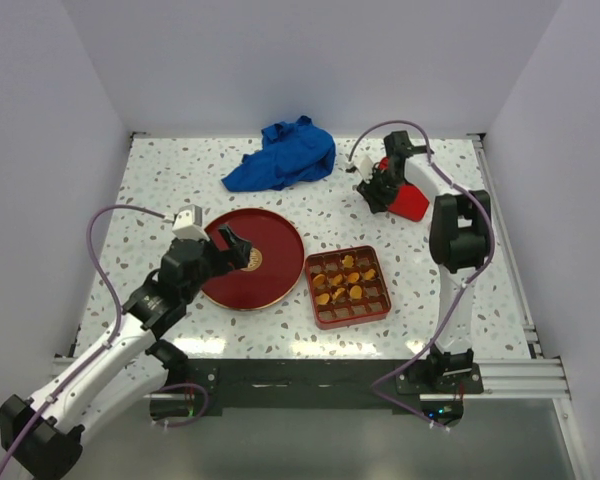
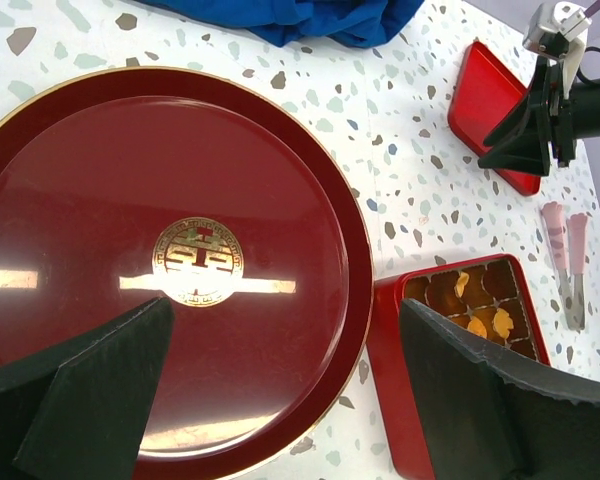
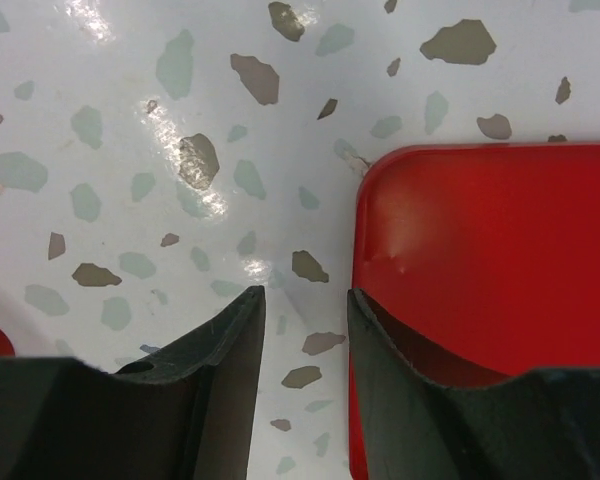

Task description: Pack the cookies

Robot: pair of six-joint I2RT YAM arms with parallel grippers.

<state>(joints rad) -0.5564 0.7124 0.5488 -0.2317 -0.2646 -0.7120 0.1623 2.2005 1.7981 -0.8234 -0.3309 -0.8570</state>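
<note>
Several small orange-golden cookies (image 1: 345, 280) lie in the compartments of a red square box (image 1: 378, 305) right of the dark red round plate (image 1: 280, 240). Some cookies (image 2: 477, 312) also show in the left wrist view inside the box (image 2: 390, 380). The plate (image 2: 70, 170) holds no cookies, only its gold emblem. My left gripper (image 1: 238, 245) (image 2: 285, 330) is open and empty above the plate's middle. My right gripper (image 1: 375, 190) (image 3: 305, 300) is low at the left edge of a flat red lid (image 1: 412, 205) (image 3: 490, 250), jaws a little apart, one finger over the lid, one over the table.
A crumpled blue cloth (image 1: 285, 155) lies at the back centre, also in the left wrist view (image 2: 300, 15). A pair of pink sticks (image 2: 565, 240) lies on the table right of the box. White walls close in the speckled table on three sides.
</note>
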